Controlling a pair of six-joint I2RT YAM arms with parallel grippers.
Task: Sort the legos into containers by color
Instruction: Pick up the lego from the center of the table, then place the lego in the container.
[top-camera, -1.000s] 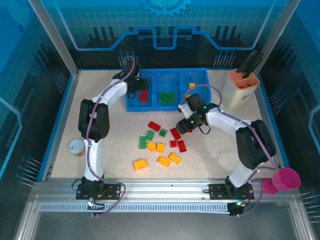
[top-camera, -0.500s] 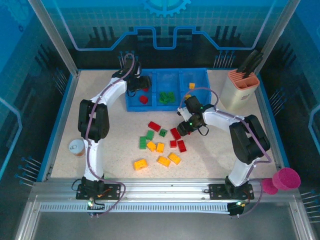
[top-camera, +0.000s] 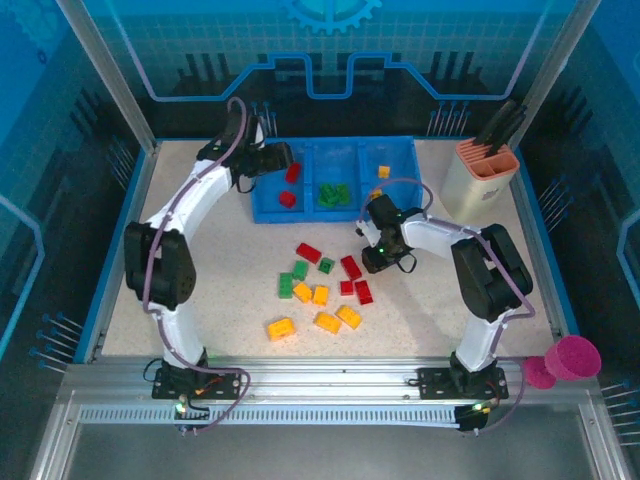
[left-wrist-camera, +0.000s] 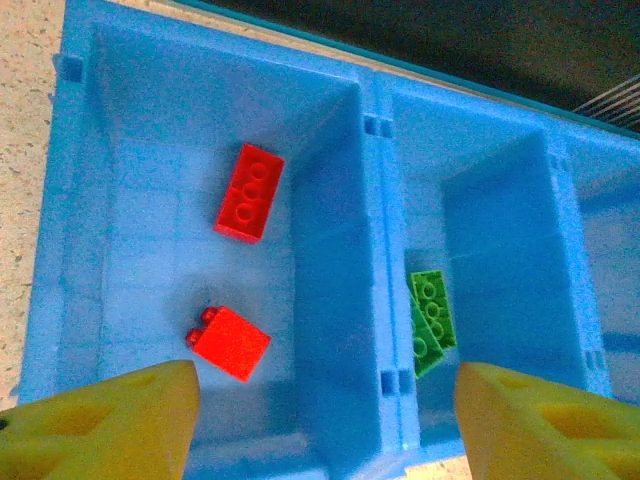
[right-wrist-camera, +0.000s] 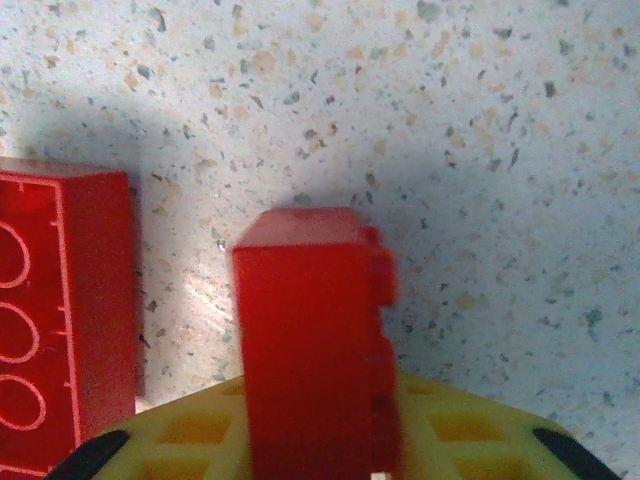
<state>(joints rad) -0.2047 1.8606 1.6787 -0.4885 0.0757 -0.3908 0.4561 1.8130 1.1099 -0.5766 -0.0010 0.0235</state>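
Left arm (top-camera: 190, 205) farther out, left hand (left-wrist-camera: 325, 410) apart; right hand (right-wrist-camera: 315, 440) closing on red lego (right-wrist-camera: 310, 320).

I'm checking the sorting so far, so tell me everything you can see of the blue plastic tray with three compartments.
The shallow blue plastic tray sits flat at the far side of the speckled table, its three rectangular compartments side by side, split by moulded walls. The left one holds an oblong red lego brick and a squarer red lego brick, apart; the middle holds green lego bricks; the right holds two yellow-orange lego bricks.
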